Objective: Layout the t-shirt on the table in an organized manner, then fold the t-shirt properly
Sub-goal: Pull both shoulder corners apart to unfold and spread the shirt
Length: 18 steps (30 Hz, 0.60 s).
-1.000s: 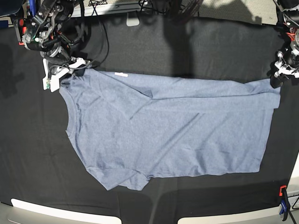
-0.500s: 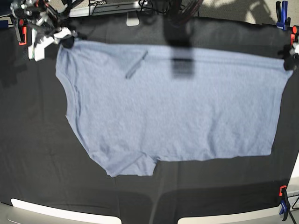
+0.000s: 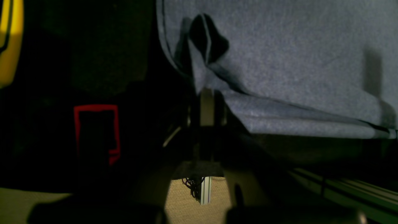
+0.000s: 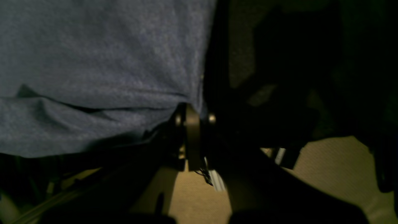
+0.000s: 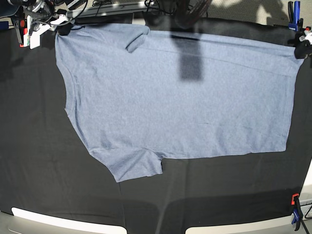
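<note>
Both jaws clamped shut: my right gripper (image 5: 62,25) pinches one corner of the shirt (image 5: 180,92) and my left gripper (image 5: 299,46) the opposite corner, cloth running taut between them. I judge I hold it stretched so it lies flat on the table (image 5: 34,161), its free edge spread below my jaws, ready for folding.

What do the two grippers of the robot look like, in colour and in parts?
In the base view, the right gripper has white finger pieces with dark pads, black metal links and black cables behind. The left gripper is mostly cut off: a white piece and a dark pad show. In the wrist views the grippers are too dark for detail.
</note>
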Available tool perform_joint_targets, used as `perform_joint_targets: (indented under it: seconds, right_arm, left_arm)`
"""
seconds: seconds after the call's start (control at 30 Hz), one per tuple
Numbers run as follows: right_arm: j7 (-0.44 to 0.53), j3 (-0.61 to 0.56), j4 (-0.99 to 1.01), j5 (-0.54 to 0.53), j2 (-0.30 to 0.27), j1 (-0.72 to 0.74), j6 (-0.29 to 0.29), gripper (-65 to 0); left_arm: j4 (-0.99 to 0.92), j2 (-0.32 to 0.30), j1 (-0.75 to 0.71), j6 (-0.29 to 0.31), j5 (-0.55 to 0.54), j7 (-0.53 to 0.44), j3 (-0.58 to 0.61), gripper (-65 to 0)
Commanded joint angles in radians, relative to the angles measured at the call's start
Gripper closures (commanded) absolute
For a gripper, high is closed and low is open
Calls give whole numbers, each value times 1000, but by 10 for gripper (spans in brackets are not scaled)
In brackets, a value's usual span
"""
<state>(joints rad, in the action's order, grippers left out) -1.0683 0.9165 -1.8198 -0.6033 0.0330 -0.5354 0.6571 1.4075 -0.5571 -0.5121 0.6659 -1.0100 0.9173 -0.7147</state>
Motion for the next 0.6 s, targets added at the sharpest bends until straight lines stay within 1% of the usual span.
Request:
perform_joint_targets:
  seconds: [0.0, 0.03, 0.07, 0.1, 0.17, 0.2, 0.23, 0.27, 0.33, 0.43, 0.5, 0.57]
  right_arm:
    - [11, 6, -20, -10, -13, -8, 3, 0]
    - [9, 6, -20, -10, -16, -8, 9, 0]
    - [3, 6, -20, -10, -20, -8, 17, -13]
    - [-12, 6, -20, -10, -27, -8, 22, -63]
    - [-47, 6, -20, -11, -44, -8, 23, -154]
    - [-61, 6, -20, -11, -53, -8, 23, -180]
    - [-63, 6, -20, -11, -63, -8, 23, -187]
    - [-63, 8, -21, -11, -71, -8, 23, -187]
    - [-61, 20, -31, -11, -82, -8, 23, -187]
    - [-42, 67, -90, -28, -82, -8, 23, -186]
    - [-40, 108, -149, -97, -82, -8, 24, -186]
    - [-42, 134, -216, -191, -80, -8, 25, -186]
  left_arm:
    - [14, -25, -3, 0, -13, -20, -11, 0]
    - [14, -25, -3, 0, -14, -20, -11, 0]
    - [14, -25, -3, 0, -13, -20, -11, 0]
    - [14, -25, -3, 1, -14, -20, -11, -11]
    - [14, -25, -3, 0, -13, -20, -11, -155]
    - [14, -25, -3, 0, -14, -20, -11, -212]
    - [14, -25, -3, 1, -13, -20, -12, -248]
    - [14, -25, -3, 1, -14, -21, -12, -263]
    - [14, -26, -3, 1, -14, -20, -12, -263]
    - [15, -26, -3, 1, -14, -21, -12, -263]
    - [15, -26, 0, 1, -14, -22, -12, -263]
    - [22, -25, 0, 1, -14, -32, -12, -263]
